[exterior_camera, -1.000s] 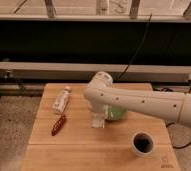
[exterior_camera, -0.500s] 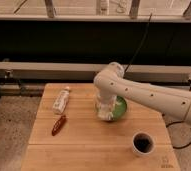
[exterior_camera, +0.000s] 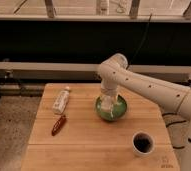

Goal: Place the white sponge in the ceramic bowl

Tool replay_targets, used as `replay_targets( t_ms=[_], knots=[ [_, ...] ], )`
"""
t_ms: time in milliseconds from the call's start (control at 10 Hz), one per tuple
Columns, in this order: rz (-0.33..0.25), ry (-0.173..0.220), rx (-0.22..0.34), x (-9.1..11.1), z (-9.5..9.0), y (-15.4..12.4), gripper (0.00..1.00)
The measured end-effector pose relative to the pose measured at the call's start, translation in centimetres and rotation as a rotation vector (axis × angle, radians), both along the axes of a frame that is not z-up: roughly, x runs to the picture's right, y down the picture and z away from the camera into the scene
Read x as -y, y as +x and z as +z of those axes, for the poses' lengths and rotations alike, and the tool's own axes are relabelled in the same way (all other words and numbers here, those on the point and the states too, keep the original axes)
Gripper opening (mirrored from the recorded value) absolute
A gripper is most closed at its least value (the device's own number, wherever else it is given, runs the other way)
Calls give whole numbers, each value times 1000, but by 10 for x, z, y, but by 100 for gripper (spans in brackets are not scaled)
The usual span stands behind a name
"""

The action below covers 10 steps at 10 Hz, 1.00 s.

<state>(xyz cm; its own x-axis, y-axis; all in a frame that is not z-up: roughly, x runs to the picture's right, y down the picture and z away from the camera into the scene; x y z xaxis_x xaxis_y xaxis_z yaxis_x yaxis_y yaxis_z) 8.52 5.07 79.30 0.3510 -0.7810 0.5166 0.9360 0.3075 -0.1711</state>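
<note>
While gripper point(exterior_camera: 108, 104) hangs over ceramic bowl point(exterior_camera: 120, 113), sponge orientation unreadable.

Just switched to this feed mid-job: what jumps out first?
The big white robot arm reaches in from the right, its gripper down over the round green glossy ceramic bowl at the middle of the wooden table. A white tube-like bottle and a small red object lie left; a white cup stands front right.
</note>
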Motion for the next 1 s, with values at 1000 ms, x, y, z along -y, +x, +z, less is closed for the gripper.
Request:
replay_targets(
  t_ms=[1000],
  knots=[
    [50, 37, -19, 16, 12, 21, 44]
  ],
)
